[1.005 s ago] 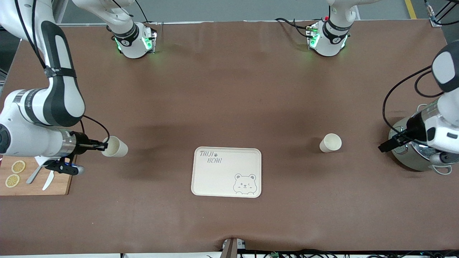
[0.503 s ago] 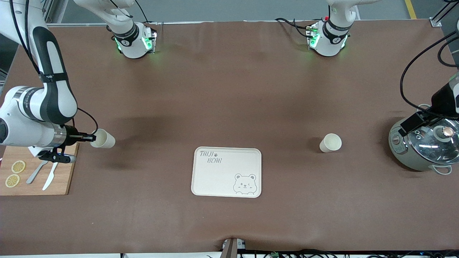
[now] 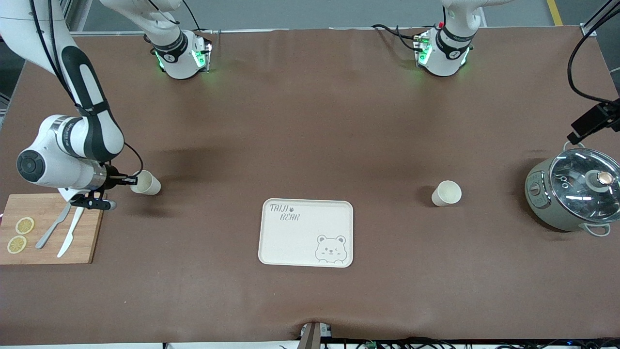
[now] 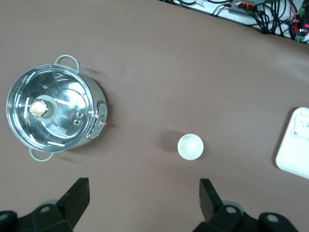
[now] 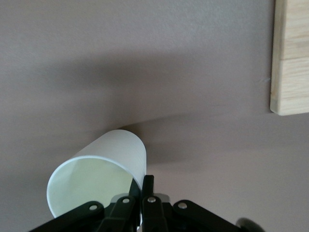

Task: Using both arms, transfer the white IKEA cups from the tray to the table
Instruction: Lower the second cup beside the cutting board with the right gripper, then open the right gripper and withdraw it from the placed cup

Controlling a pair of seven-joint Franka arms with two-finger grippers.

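Note:
One white cup [image 3: 146,183] hangs tilted in my right gripper [image 3: 130,181], low over the table beside the cutting board. The right wrist view shows the fingers [image 5: 147,186] pinching the cup's rim [image 5: 99,176], one inside and one outside. The second white cup [image 3: 446,193] stands upright on the table between the tray and the pot; it also shows in the left wrist view [image 4: 190,146]. My left gripper [image 3: 592,122] is high up at the left arm's end of the table, above the pot. In its wrist view it [image 4: 143,192] is open and empty.
A cream bear-printed tray [image 3: 306,232] lies at the table's middle, nearer the front camera. A grey-green pot with a glass lid [image 3: 574,194] stands at the left arm's end. A wooden cutting board [image 3: 48,235] with lemon slices, and two knives lies at the right arm's end.
My right gripper has come lower with the cup and shifted toward the cutting board. My left gripper has risen away from the pot toward the table's end.

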